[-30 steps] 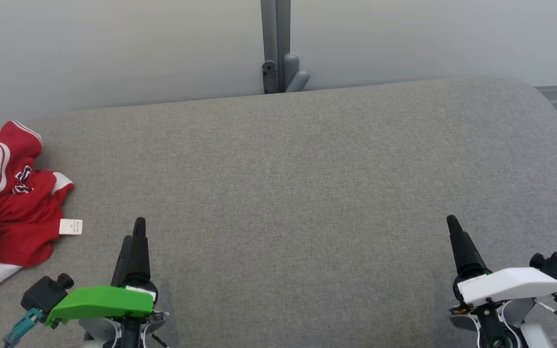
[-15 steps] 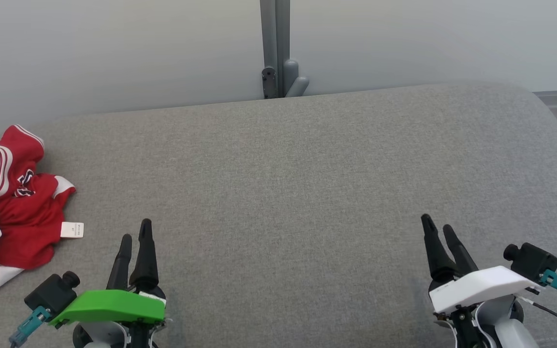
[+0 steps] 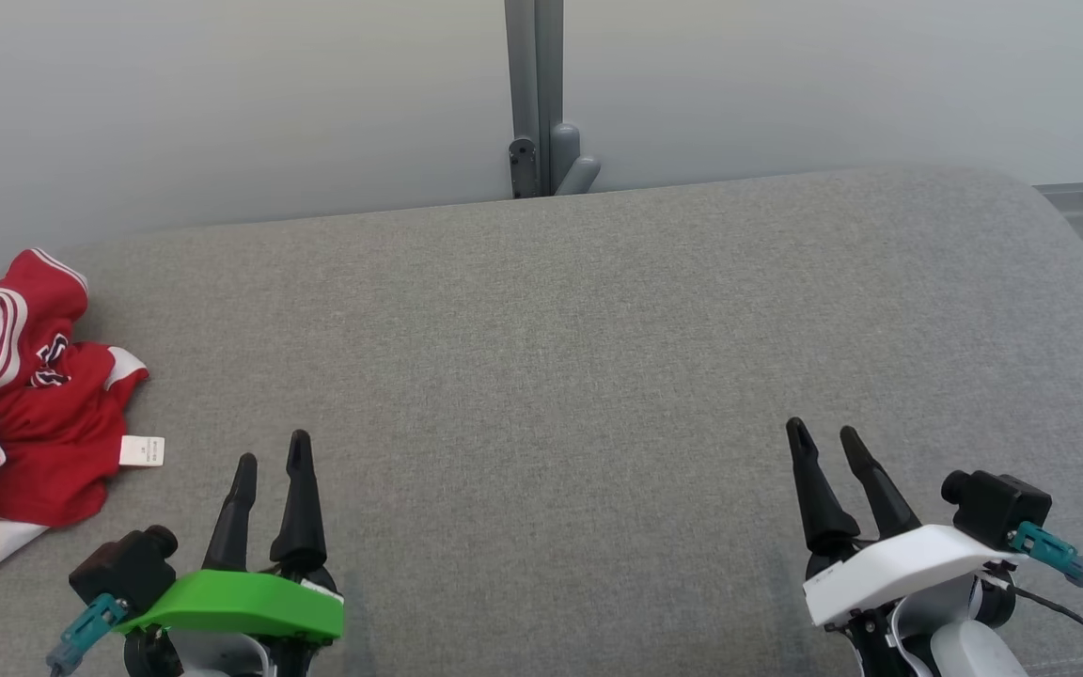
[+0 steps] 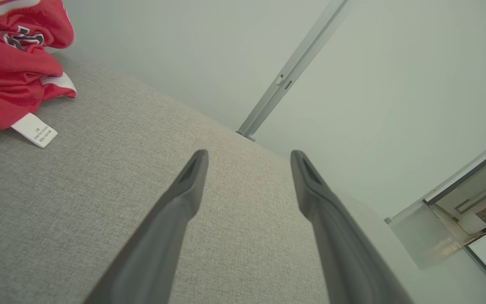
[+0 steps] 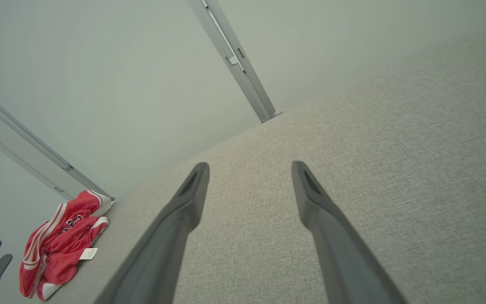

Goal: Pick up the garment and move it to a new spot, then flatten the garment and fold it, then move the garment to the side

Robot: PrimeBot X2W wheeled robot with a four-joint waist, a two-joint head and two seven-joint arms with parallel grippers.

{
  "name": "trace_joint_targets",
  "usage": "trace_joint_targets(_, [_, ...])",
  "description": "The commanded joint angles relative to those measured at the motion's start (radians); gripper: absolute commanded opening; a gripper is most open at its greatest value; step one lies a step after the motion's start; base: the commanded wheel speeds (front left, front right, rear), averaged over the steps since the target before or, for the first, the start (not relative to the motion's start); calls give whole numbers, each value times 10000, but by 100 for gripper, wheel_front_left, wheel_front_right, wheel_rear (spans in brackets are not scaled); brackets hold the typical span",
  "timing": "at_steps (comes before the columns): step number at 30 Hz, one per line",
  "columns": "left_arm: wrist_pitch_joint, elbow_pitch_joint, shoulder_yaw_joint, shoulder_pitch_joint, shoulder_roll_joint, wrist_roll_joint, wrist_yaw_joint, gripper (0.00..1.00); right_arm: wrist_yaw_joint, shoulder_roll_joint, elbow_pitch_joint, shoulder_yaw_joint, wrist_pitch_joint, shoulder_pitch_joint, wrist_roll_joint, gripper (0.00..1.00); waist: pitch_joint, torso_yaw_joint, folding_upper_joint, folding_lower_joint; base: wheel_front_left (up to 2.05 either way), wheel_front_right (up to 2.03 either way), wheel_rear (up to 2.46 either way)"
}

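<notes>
The crumpled red-and-white jersey (image 3: 34,442) lies at the left edge of the grey bench (image 3: 551,357), its white tag (image 3: 141,450) showing. The left gripper (image 3: 272,449) and right gripper (image 3: 823,429) hover spread wide, holding nothing.

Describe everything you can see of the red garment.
The red garment lies crumpled in a loose heap at the left edge of the grey padded surface. It looks like thin jersey fabric, red with white striped trim and a dark emblem partly hidden in folds. A white care label sticks out flat on its right side. Only the surface touches it; the open left gripper is apart from it.
</notes>
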Motion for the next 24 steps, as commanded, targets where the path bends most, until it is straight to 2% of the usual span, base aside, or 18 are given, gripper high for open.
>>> trace_joint_targets(1, [-90, -142, -37, 5, 39, 409, 47, 100, 4, -62, -152, 88, -112, -75, -334, 100, 0, -5, -1, 0, 0, 0, 0])
trace_joint_targets(24, [-512, -446, -110, 197, 48, 3387, 500, 100, 4, -78, -775, 293, -774, 14, -2529, 100, -14, -79, -1, 0, 0, 0, 0])
